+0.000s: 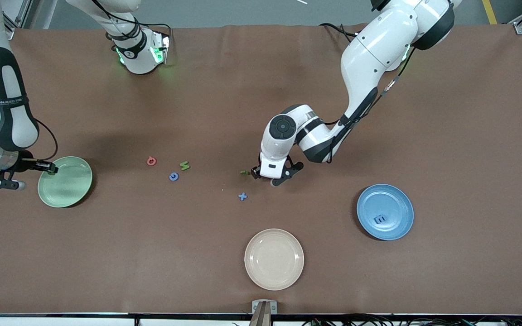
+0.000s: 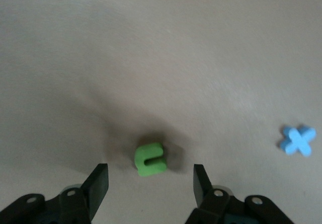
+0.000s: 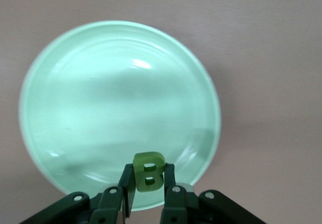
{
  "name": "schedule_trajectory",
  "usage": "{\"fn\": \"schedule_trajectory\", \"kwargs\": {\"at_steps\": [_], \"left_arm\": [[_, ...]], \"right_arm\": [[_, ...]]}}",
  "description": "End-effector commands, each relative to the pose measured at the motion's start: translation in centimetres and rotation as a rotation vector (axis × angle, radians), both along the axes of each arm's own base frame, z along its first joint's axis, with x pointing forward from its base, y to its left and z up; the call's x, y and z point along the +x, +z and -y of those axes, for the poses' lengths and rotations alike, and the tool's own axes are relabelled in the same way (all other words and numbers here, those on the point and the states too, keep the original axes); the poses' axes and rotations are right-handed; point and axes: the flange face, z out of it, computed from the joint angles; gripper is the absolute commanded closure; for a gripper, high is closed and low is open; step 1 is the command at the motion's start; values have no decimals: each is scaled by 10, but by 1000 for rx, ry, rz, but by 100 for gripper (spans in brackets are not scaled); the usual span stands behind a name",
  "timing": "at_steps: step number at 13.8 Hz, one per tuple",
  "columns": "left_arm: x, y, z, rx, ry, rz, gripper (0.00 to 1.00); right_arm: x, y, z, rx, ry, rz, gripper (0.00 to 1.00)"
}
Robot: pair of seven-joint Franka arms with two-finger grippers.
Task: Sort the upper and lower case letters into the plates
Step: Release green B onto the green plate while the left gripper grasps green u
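**Two grippers, two green letters**

The right gripper [image 3: 149, 183] hangs over the green plate's [image 1: 68, 192] rim, pinching a green B [image 3: 149, 176]. The left gripper [image 2: 151, 183] sits low at mid-table, fingers spread either side of a green letter [image 2: 150, 159], bare cloth all round. A blue x [image 1: 242, 196] lies nearby; an m [image 1: 380, 219] lies in the blue plate [image 1: 399, 199].

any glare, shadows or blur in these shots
Right wrist view: white glare streaks on the glossy pale green plate; the small green letter B in the right gripper looks soft. Left wrist view: a dark shadow surrounds the small green letter between the left gripper's open fingers. Front view: even light, soft arm shadows on the brown table.
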Motion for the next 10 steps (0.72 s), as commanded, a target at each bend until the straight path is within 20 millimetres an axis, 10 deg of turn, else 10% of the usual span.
{"fn": "schedule_trajectory", "kwargs": {"at_steps": [1, 5, 10], "left_arm": [[4, -2, -1, 12, 100, 9, 28], [-3, -13, 3, 35, 113, 10, 37], [5, -5, -3, 35, 94, 26, 98]], "right_arm": [[-5, -10, 5, -20, 27, 22, 93], [-5, -36, 8, -43, 30, 31, 93], [-3, -49, 6, -46, 31, 28, 87]]}}
